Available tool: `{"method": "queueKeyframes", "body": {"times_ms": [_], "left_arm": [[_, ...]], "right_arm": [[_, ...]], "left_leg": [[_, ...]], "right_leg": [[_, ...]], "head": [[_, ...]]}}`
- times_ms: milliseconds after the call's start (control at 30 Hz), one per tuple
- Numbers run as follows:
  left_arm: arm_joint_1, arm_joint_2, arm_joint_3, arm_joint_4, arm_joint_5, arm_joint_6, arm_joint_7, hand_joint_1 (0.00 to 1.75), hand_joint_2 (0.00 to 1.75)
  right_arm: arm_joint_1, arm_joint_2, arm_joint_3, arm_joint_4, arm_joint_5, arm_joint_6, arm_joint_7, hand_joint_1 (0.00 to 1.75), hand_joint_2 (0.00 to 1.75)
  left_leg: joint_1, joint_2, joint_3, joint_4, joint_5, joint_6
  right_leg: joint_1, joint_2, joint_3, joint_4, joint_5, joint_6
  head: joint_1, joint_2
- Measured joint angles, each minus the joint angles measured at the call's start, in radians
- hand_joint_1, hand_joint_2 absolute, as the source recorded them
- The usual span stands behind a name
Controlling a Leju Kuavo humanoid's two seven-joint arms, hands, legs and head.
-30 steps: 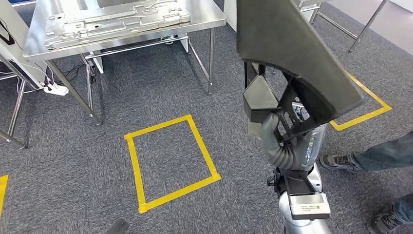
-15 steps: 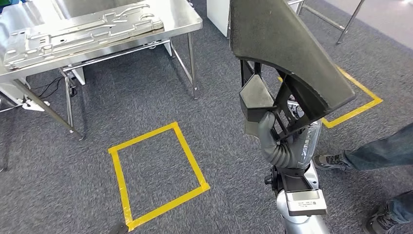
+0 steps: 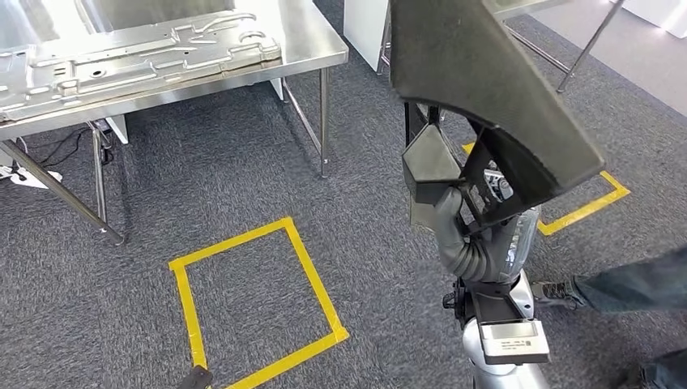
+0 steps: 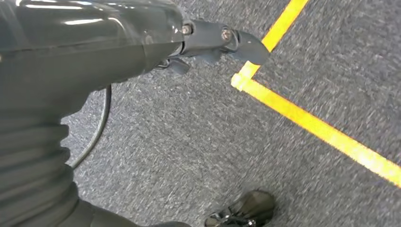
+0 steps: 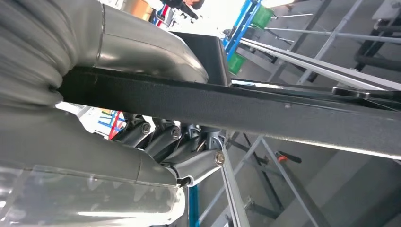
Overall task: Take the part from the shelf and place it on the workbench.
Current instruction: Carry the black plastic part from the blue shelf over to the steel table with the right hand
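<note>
The right hand (image 3: 463, 231) clamps the dark part (image 3: 486, 89) upright, its long axis rising away from the wrist. The workbench (image 3: 308, 36) lies ahead-left — well apart. The left hand (image 4: 208, 45) hangs low, fingers unclear.

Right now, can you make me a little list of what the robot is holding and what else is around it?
Right robot hand: holds a big dark panel, lifted up
Left robot hand: hangs low over the carpet, holds nothing
Metal table: ahead on the left, a grey metal plate lies on it
Floor: grey carpet with a yellow tape square
Person: a shoe close on the right
</note>
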Motion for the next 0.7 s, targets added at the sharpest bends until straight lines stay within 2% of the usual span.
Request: {"method": "queueKeyframes", "body": {"times_ms": [33,67,100,133,167,200,267,333,367,433,467,500,533,600,633,667,700], "left_arm": [[0.0,0.0,0.0,0.0,0.0,0.0,0.0,0.0,1.75],[0.001,0.0,0.0,0.0,0.0,0.0,0.0,0.0,1.75],[0.001,0.0,0.0,0.001,0.0,0.0,0.0,0.0,1.75],[0.001,-0.001,0.001,0.002,0.0,0.0,0.0,0.0,1.75],[0.001,-0.001,0.001,0.002,0.0,0.0,0.0,0.0,1.75],[0.001,-0.001,0.001,0.003,-0.001,0.0,0.0,0.0,1.75],[-0.001,-0.002,0.0,0.002,-0.002,-0.001,-0.001,0.0,1.75],[-0.002,-0.002,0.0,0.002,-0.003,-0.001,-0.002,0.0,1.75],[-0.002,-0.002,-0.001,0.002,-0.003,-0.001,-0.002,0.0,1.75],[-0.001,-0.002,0.0,0.002,-0.004,-0.001,-0.002,0.0,1.75],[0.0,-0.001,0.0,0.002,-0.004,-0.001,-0.001,0.0,1.75],[0.0,-0.001,0.0,0.002,-0.004,-0.001,-0.001,0.0,1.75],[0.0,-0.001,0.0,0.002,-0.004,-0.001,0.0,0.0,1.75],[0.002,-0.001,0.0,0.003,-0.005,-0.001,0.0,0.0,1.75],[0.002,-0.001,0.0,0.004,-0.006,-0.001,0.0,0.0,1.75],[0.003,-0.001,0.0,0.004,-0.008,-0.001,0.0,0.0,1.75],[0.003,-0.001,0.0,0.005,-0.009,-0.001,0.0,0.0,1.75]], "right_arm": [[0.0,0.0,0.0,0.0,0.0,0.0,0.0,1.62,1.75],[0.0,0.0,0.0,0.0,0.0,0.0,0.0,1.62,1.75],[0.0,0.0,-0.001,0.0,0.0,0.0,0.0,1.62,1.75],[0.0,0.0,-0.001,0.0,0.0,0.0,0.0,1.62,1.75],[0.001,0.0,-0.001,0.0,0.0,0.0,0.0,1.62,1.75],[0.0,0.0,-0.001,0.0,0.0,0.0,0.001,1.62,1.75],[-0.001,0.0,-0.001,-0.002,0.002,0.0,-0.001,1.62,1.75],[-0.001,0.0,-0.001,-0.004,0.003,0.0,-0.003,1.62,1.75],[-0.001,0.0,-0.001,-0.004,0.003,0.0,-0.004,1.62,1.75],[0.0,0.0,0.0,-0.004,0.003,0.0,-0.004,1.62,1.75],[0.001,0.0,0.0,-0.004,0.003,0.0,-0.004,1.62,1.75],[0.001,0.0,0.0,-0.004,0.003,0.0,-0.004,1.62,1.75],[0.001,0.0,0.0,-0.004,0.003,0.0,-0.004,1.62,1.75],[0.001,0.001,0.0,-0.004,0.004,0.0,-0.004,1.62,1.75],[0.0,0.001,0.001,-0.004,0.004,0.0,-0.005,1.62,1.75],[0.0,0.001,0.001,-0.005,0.005,0.0,-0.006,1.62,1.75],[0.0,0.001,0.001,-0.005,0.006,0.0,-0.007,1.62,1.75]], "left_leg": [[0.0,0.0,0.019,0.0,-0.014,-0.001],[0.0,0.0,0.035,-0.001,-0.027,-0.002],[-0.001,-0.001,0.05,-0.001,-0.04,-0.005],[-0.002,-0.001,0.06,-0.004,-0.051,-0.01],[-0.004,-0.002,0.069,-0.007,-0.058,-0.014],[-0.005,-0.002,0.076,-0.009,-0.06,-0.021],[-0.008,-0.001,0.079,0.004,-0.053,-0.032],[-0.008,0.0,0.043,0.081,-0.049,-0.04],[-0.005,0.0,0.01,0.139,-0.062,-0.042],[0.0,0.0,-0.063,0.234,-0.119,-0.046],[0.002,0.0,-0.087,0.25,-0.145,-0.049],[0.006,0.0,-0.098,0.236,-0.15,-0.052],[0.01,0.0,-0.097,0.195,-0.128,-0.056],[0.02,0.003,-0.081,0.077,-0.023,-0.064],[0.022,0.005,-0.074,0.036,0.017,-0.063],[0.022,0.008,-0.07,0.014,0.043,-0.059],[0.019,0.01,-0.07,0.011,0.045,-0.051]], "right_leg": [[0.002,-0.001,0.0,-0.046,0.025,-0.002],[0.006,-0.003,0.006,-0.107,0.082,-0.007],[0.011,-0.004,0.012,-0.166,0.152,-0.011],[0.015,-0.006,0.018,-0.209,0.208,-0.016],[0.018,-0.006,0.022,-0.236,0.247,-0.021],[0.02,-0.006,0.027,-0.247,0.258,-0.026],[0.014,-0.004,0.05,-0.259,0.251,-0.036],[0.008,-0.004,0.078,-0.269,0.239,-0.045],[0.007,-0.003,0.091,-0.272,0.23,-0.049],[0.004,-0.002,0.114,-0.273,0.21,-0.05],[0.002,0.0,0.128,-0.273,0.198,-0.049],[0.0,0.001,0.143,-0.273,0.186,-0.045],[-0.004,0.002,0.16,-0.273,0.174,-0.04],[-0.009,0.004,0.189,-0.27,0.147,-0.028],[-0.01,0.005,0.198,-0.268,0.136,-0.021],[-0.01,0.006,0.204,-0.268,0.126,-0.014],[-0.01,0.007,0.211,-0.267,0.121,-0.008]], "head": [[0.002,0.0],[0.005,0.0],[0.007,0.0],[0.009,0.0],[0.009,0.0],[0.008,0.0],[0.006,0.0],[0.0,0.0],[-0.002,0.0],[-0.007,0.0],[-0.007,0.0],[-0.008,0.0],[-0.009,0.0],[-0.013,0.0],[-0.016,0.0],[-0.017,0.0],[-0.019,0.0]]}}
